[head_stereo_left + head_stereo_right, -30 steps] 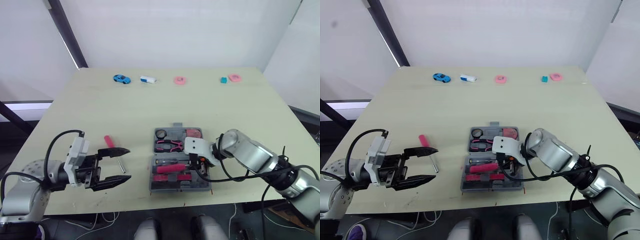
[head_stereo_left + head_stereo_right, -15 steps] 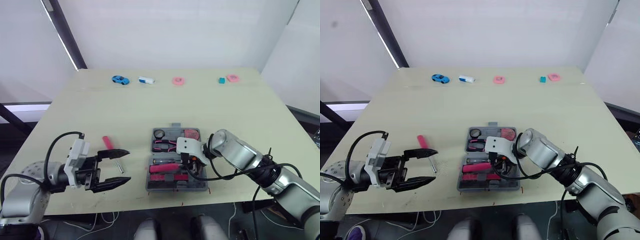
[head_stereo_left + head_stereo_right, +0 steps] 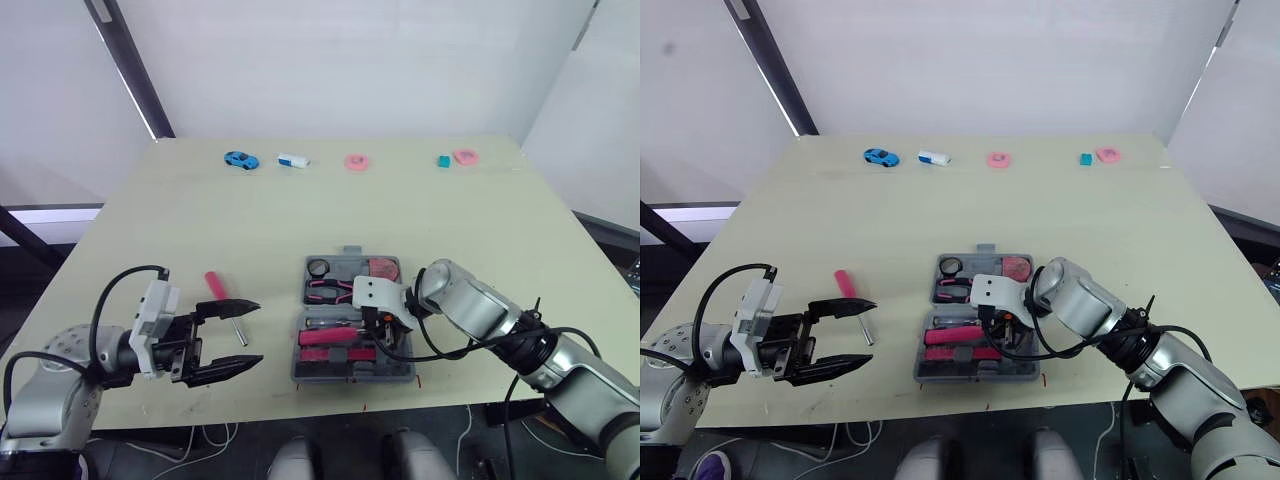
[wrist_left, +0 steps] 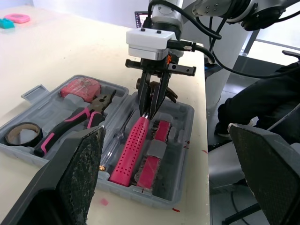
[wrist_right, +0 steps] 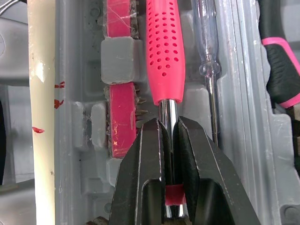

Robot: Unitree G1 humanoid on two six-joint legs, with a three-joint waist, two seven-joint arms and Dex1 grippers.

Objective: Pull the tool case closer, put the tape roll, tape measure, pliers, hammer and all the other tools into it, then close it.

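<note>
The right fingers (image 5: 147,154) are closed tight on the steel shaft of the hammer (image 5: 165,51), which lies in the open case (image 3: 350,377) on the worktop (image 3: 300,220). The left fingers (image 3: 225,308) are spread wide and empty, left of the case.

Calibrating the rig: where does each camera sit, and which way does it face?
Head eyes: above, looking down on table and tool case; left claw and right claw show.
Left wrist: between left claw's open fingers, faces case and right claw.
Right wrist: just above case; right claw shut on the hammer.
Shared: both wrist views show the hammer.
</note>
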